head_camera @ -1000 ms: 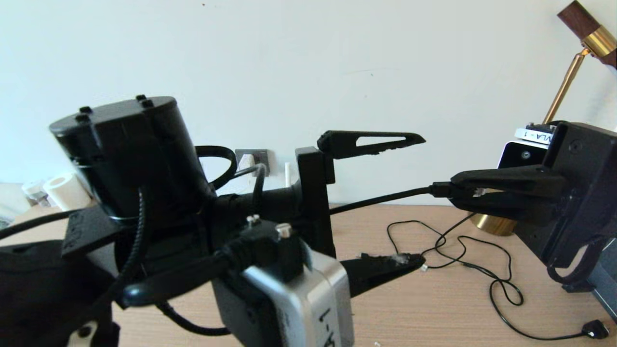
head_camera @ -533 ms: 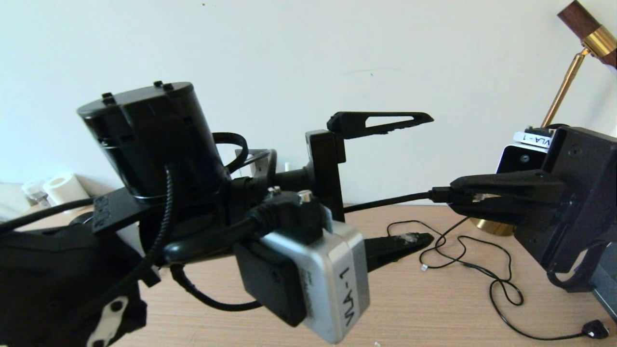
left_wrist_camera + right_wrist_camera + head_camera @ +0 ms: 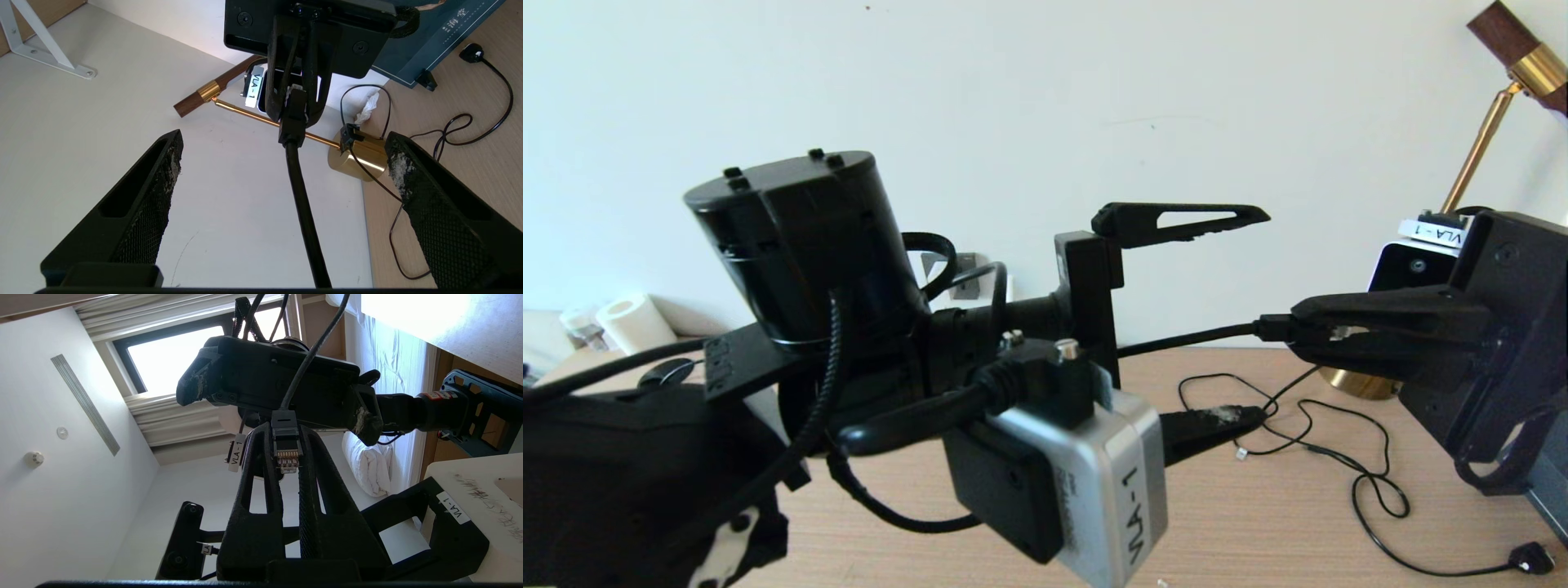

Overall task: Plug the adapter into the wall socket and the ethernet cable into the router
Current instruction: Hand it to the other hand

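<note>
Nearest the head camera, the left arm fills the lower left of the view, and its left claw (image 3: pixel 1217 318) is held with the jaws spread wide and nothing between them, one finger above and one below the black line of the ethernet cable (image 3: pixel 1188 337). Facing it from the right, the right claw (image 3: pixel 1307 336) is clenched on the cable's clear connector (image 3: pixel 287 456), whose gold contacts are seen between the fingers in the right wrist view, so the cable is held in the air above the counter (image 3: pixel 1258 523). A handover or regrasp is judged to be in hand; the plugging of the cable is not yet done, and the router is not seen in any view. Further back, thin black cords (image 3: pixel 1347 465) lie looped on the counter beside a brass lamp base (image 3: pixel 1356 381), which narrows the room on the right. At the wall, the wall socket (image 3: pixel 960 265) is glimpsed behind the left arm; whether the adapter sits in it cannot be told.
</note>
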### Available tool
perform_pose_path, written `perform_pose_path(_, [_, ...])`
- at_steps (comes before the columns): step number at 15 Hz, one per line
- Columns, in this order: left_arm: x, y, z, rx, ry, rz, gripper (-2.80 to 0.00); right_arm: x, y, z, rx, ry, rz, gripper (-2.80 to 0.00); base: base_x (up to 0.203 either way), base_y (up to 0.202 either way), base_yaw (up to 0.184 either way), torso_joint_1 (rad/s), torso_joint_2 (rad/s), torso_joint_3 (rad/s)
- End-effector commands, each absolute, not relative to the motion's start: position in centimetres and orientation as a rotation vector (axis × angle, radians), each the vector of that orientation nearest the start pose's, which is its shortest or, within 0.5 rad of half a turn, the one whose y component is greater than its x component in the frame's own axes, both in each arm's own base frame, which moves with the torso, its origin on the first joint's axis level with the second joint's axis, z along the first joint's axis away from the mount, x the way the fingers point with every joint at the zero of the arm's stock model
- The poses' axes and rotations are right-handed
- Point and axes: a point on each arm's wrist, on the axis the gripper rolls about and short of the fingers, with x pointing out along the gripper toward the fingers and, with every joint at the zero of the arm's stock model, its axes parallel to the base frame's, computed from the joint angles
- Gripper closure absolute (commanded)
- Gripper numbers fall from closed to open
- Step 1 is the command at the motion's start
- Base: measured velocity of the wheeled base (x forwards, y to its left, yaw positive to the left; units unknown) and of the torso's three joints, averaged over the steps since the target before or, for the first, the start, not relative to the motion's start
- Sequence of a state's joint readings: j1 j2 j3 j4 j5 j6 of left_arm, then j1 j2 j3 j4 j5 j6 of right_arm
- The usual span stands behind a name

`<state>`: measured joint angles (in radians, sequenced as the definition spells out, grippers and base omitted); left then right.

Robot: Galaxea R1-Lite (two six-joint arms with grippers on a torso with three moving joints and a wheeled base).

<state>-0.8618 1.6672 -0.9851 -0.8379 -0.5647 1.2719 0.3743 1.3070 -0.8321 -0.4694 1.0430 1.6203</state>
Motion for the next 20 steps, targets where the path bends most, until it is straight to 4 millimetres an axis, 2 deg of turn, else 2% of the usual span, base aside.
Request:
perform_pose_path(1, [19.2, -24.4, 26.2, 1.014, -1.044, -1.106, -2.80, 18.1, 9.2, 27.7, 1.321, 1.142, 1.075, 0.00, 0.000, 0.000, 0.000, 0.000, 0.00, 0.000])
perform_pose_path(2, [19.1, -24.5, 26.1, 1.012, -1.046, -1.112, -2.59, 18.1, 9.2, 27.7, 1.321, 1.140, 1.075, 0.00, 0.000, 0.000, 0.000, 0.000, 0.00, 0.000])
perform_pose_path(3, [19.0, -24.6, 26.1, 1.010, -1.047, -1.116, 0.00, 18.1, 9.2, 27.7, 1.321, 1.138, 1.074, 0.00, 0.000, 0.000, 0.000, 0.000, 0.00, 0.000])
perform_pose_path(10, [18.6, -25.4, 25.6, 1.002, -1.048, -1.146, 0.00, 18.2, 9.3, 27.6, 1.321, 1.140, 1.071, 0.00, 0.000, 0.000, 0.000, 0.000, 0.00, 0.000])
perform_pose_path(19, [18.6, -25.3, 25.8, 0.999, -1.049, -1.143, 0.00, 18.2, 9.2, 27.3, 1.325, 1.145, 1.060, 0.00, 0.000, 0.000, 0.000, 0.000, 0.00, 0.000])
perform_pose_path(20, [18.6, -25.2, 25.8, 0.999, -1.049, -1.139, -1.45, 18.1, 9.3, 27.3, 1.324, 1.146, 1.061, 0.00, 0.000, 0.000, 0.000, 0.000, 0.00, 0.000])
